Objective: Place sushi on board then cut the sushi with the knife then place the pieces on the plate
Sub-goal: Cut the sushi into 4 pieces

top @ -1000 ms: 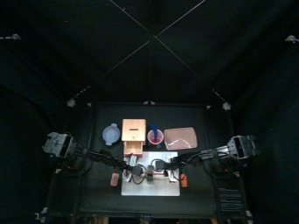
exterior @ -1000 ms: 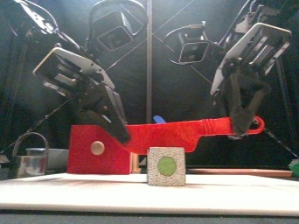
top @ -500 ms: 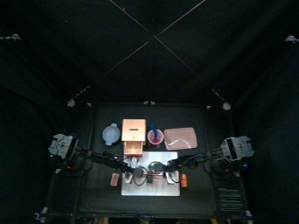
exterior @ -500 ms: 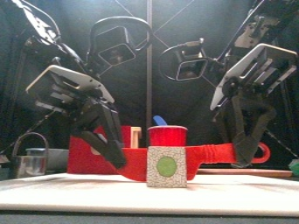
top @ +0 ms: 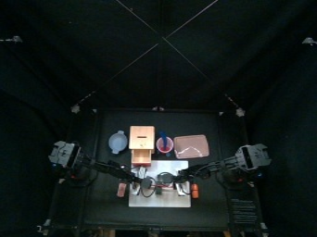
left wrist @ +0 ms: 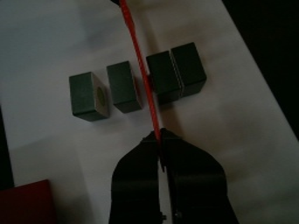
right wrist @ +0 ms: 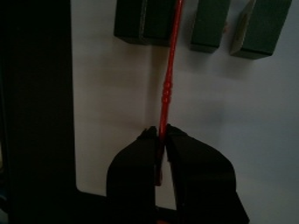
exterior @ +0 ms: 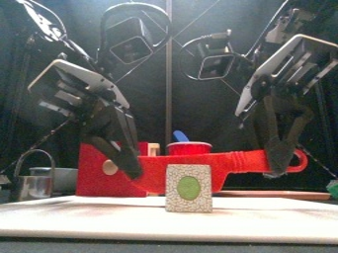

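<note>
Several dark green sushi blocks lie in a row on the white cutting board (left wrist: 59, 44); the front view shows the nearest block's end face (exterior: 189, 188). A red toy knife (exterior: 246, 158) hangs level with its blade down between them, held at both ends. My left gripper (left wrist: 158, 136) is shut on one end and my right gripper (right wrist: 162, 133) on the other. In the left wrist view the blade (left wrist: 138, 61) runs in the gap between the second block (left wrist: 122, 87) and the third (left wrist: 163, 77). The right wrist view shows the blade (right wrist: 172, 70) crossing toward the blocks (right wrist: 211, 22).
Behind the board (top: 168, 196) stand the blue-grey bowl (top: 118, 142), the wooden box (top: 143, 141) with its red drawer front (exterior: 95, 170), the red cup (top: 164, 143) holding a blue knife (exterior: 180, 137), and the pink tray (top: 190, 145). A metal cutter (exterior: 36, 182) sits at the left.
Both grippers dipped with the red knife toward the sushi half a second ago, and have since lifted it slightly. The sushi block in front has moved slightly toward the front camera.
</note>
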Robot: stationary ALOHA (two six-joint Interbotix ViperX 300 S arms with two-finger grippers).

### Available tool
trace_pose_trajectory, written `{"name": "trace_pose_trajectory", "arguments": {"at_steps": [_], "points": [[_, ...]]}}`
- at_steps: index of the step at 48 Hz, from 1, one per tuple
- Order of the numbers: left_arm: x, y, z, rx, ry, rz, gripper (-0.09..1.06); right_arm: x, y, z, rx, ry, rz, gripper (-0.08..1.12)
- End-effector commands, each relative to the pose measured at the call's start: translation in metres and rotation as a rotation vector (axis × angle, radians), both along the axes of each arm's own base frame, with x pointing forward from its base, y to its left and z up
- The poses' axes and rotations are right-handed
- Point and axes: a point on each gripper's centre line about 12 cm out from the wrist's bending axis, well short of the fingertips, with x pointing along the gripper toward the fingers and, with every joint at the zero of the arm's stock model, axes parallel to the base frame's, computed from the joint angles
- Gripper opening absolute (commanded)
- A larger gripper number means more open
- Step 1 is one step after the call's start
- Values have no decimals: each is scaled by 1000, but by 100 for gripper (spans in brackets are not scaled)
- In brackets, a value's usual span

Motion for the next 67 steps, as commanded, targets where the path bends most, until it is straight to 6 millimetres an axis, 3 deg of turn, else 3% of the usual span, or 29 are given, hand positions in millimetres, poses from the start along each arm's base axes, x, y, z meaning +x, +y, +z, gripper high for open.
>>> {"name": "trace_pose_trajectory", "arguments": {"at_steps": [1,14,25,67], "points": [[12,1,37,-12,-116,-2,26,9,-2,40,10,-97,5,21],[9,-12,43,-22,-138,-35,26,11,5,52,42,-117,6,21],[6,-20,37,-22,-123,-56,26,8,16,44,97,-100,-17,21],[10,-19,10,-12,-61,-49,26,9,10,15,90,-75,-66,21]]}}
